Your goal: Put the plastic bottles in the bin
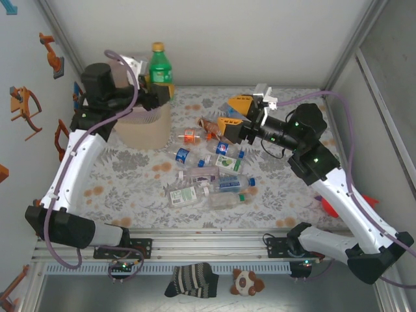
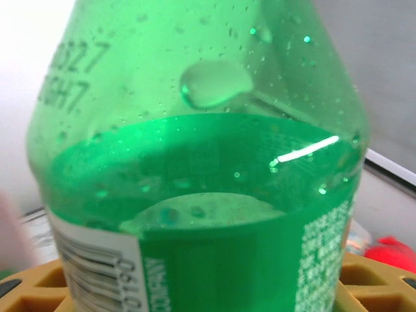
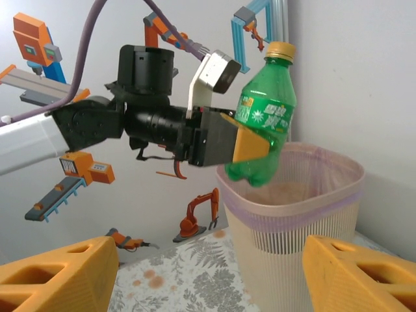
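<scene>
Top external view: a bench (image 1: 123, 182) with a flowered cover, and two arms that reach over it from the near edge.
Bin: the beige bin (image 1: 144, 129) with a pink bag inside stands at the far left corner of the bench.
Left jaws: closed on the lower body of a green bottle (image 1: 160, 70), one orange finger (image 3: 250, 144) pressed flat against its side.
Green bottle: it is held cap up and a little tilted, and its base hangs over the open mouth of the bin, about level with the rim. It has a yellow-orange cap and a green label. The left wrist view shows small drops on its wall and a barcode on the label.
Right jaws: wide apart with nothing between them. The two orange fingers (image 3: 62, 276) point toward the bin. They hang over the far half of the bench, between its middle and its right edge.
Bottles on the bench: a loose group of crushed plastic bottles (image 1: 208, 177) lies around the middle of the bench, most of them on their sides and touching or just beside each other.
Single pieces: one small bottle with an orange-red label (image 1: 189, 136) lies apart, near the bin. One clear bottle with a blue label (image 1: 225, 148) lies just under the right jaws.
Beyond the near edge: a striped sock (image 1: 192, 279) and a small plush toy (image 1: 247, 282) lie below the rail.
</scene>
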Tool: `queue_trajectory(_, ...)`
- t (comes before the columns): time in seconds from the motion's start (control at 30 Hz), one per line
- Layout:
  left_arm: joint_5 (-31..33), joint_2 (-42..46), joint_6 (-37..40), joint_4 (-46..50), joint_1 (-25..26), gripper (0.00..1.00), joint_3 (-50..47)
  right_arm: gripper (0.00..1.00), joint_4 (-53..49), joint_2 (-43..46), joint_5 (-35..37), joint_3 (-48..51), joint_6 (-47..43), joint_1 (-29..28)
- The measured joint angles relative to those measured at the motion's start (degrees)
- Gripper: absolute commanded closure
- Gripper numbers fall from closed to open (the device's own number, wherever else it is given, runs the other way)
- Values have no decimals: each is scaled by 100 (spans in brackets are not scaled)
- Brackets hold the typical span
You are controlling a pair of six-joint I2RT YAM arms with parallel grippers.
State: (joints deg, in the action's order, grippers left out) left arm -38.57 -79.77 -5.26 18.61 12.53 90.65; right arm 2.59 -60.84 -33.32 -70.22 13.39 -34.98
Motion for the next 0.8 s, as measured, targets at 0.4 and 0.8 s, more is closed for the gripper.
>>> queue_trajectory(0.4,1912,-1471,990,1941,-551,50,1871,26,-205,-44,37,-2,-17,0)
queue_trajectory(0.8,3436,-3067,1355,3504,-732,49,3394,26,-243,-48,149,-2,-17,0)
